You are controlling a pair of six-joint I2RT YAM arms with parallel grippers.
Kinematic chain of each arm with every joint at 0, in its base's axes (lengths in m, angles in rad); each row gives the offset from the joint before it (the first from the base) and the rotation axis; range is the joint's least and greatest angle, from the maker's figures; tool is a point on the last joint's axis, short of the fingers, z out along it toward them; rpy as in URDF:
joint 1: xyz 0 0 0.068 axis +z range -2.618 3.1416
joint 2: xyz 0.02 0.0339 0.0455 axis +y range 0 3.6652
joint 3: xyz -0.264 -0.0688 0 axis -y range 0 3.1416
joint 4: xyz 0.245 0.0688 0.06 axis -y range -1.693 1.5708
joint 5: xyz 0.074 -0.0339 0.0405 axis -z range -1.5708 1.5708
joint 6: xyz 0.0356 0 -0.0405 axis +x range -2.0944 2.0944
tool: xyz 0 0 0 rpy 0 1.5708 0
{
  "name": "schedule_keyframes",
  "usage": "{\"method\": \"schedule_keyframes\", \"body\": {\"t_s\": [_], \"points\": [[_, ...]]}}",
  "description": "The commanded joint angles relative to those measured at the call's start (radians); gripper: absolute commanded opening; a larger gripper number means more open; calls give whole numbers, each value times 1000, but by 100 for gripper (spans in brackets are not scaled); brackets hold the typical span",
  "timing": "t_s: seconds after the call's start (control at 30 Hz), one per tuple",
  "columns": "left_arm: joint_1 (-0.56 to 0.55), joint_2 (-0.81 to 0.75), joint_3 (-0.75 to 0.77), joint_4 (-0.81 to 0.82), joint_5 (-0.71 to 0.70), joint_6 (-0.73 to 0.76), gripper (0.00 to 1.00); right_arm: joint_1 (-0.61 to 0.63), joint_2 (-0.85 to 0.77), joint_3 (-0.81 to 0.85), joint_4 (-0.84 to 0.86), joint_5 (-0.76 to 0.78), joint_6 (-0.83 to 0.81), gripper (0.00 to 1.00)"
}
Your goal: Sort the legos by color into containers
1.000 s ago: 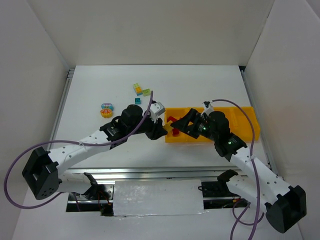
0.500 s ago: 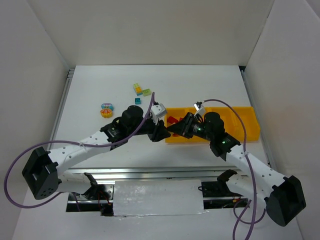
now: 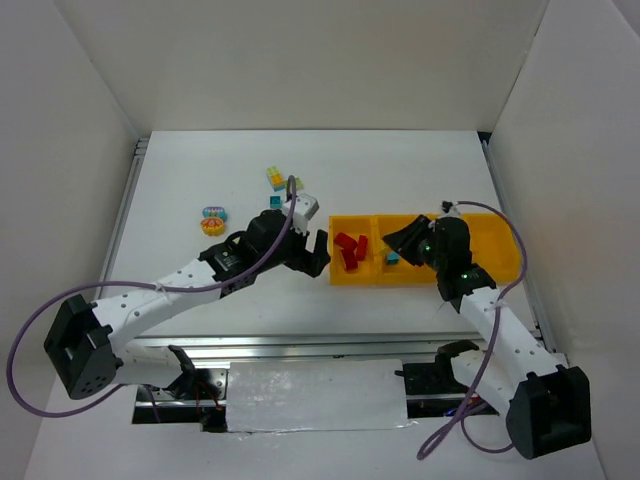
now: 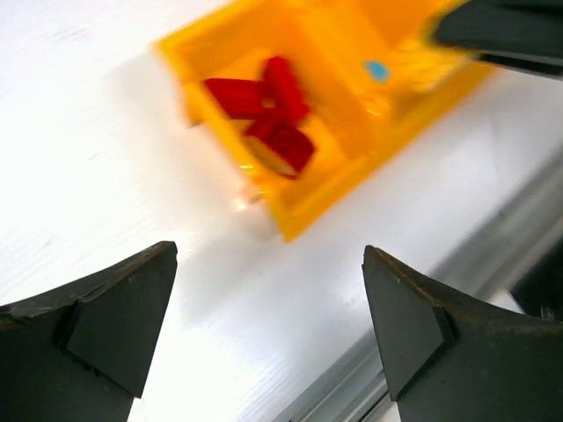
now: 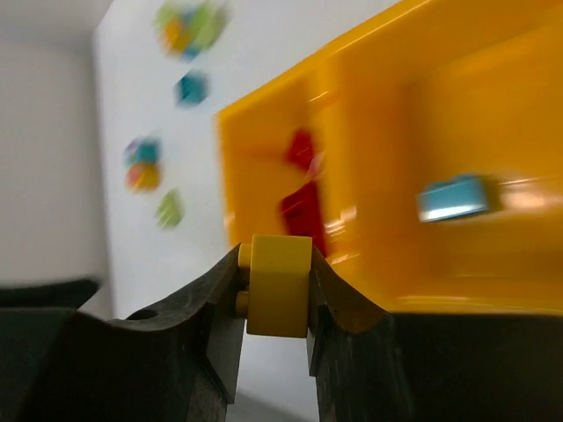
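One small yellow studded plastic brick (image 5: pixel 277 274) sits clamped in my right gripper (image 5: pixel 275 308) over the long yellow-orange plastic tray (image 3: pixel 505 263), my left gripper (image 4: pixel 268 325) spread empty beside it, so next I should probably release it into a compartment free of the red bricks (image 3: pixel 348 250) and the teal brick (image 3: pixel 392 258).

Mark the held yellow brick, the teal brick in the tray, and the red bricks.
yellow brick (image 5: pixel 279 286): right wrist view, front face.
teal brick (image 5: pixel 451 198): right wrist view, side face.
red bricks (image 4: pixel 268 101): left wrist view, pile's middle.
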Motion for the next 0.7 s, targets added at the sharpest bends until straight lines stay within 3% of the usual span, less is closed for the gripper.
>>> {"method": "schedule_keyframes", "body": {"t_s": [0.0,0.17,0.3,0.43,0.5,0.57,0.6,0.67], "points": [[27,-10,74,-161,-271,-150,100,-107,-20,48,-140,215,-72,0],[91,-55,42,-243,-365,-277,100,-245,17,93,-179,309,-77,0],[205,-110,-16,-295,-339,-358,99,-352,101,142,-168,350,-82,0],[315,-151,-64,-318,-340,-392,100,-385,179,205,-182,361,-83,0],[370,-170,-79,-341,-356,-418,99,-392,210,205,-159,360,-79,5],[422,-173,-86,-343,-348,-432,100,-395,235,214,-150,341,-80,39],[438,-171,-84,-352,-342,-440,99,-394,261,225,-153,338,-76,72],[484,-167,-69,-366,-331,-448,100,-397,284,235,-163,326,-76,79]]}}
